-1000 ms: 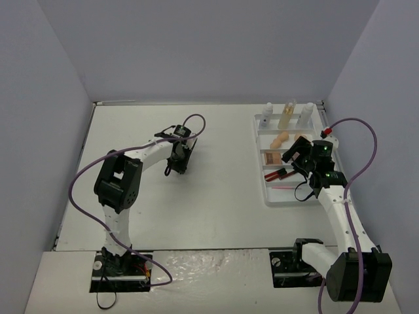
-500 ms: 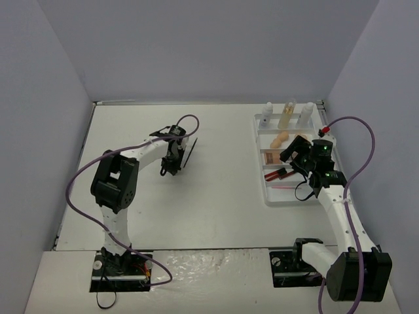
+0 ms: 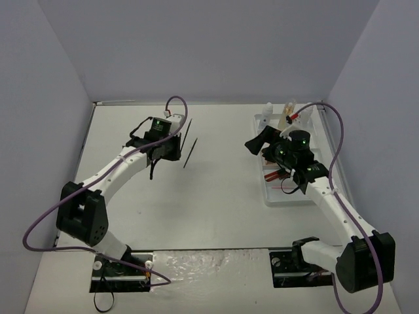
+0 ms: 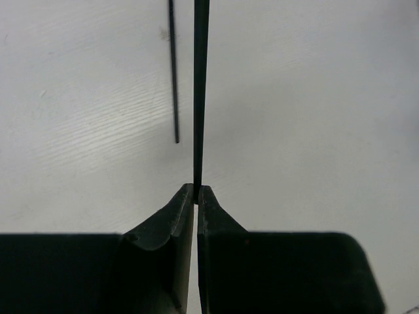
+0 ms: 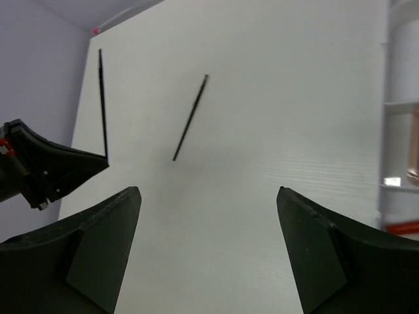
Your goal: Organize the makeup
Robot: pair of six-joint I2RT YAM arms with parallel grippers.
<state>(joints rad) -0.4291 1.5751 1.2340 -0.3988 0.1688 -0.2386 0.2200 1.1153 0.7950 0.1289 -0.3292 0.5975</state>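
While fully closed, left hand [image 4: 197,191] pinches brush [image 4: 200,91]

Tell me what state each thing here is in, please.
left gripper, shut on the thin brush
thin brush, pinched at one end
second brush, lying loose on the table
right gripper, open, empty
white bottle, standing in the tray
red lip tube, lying in the tray
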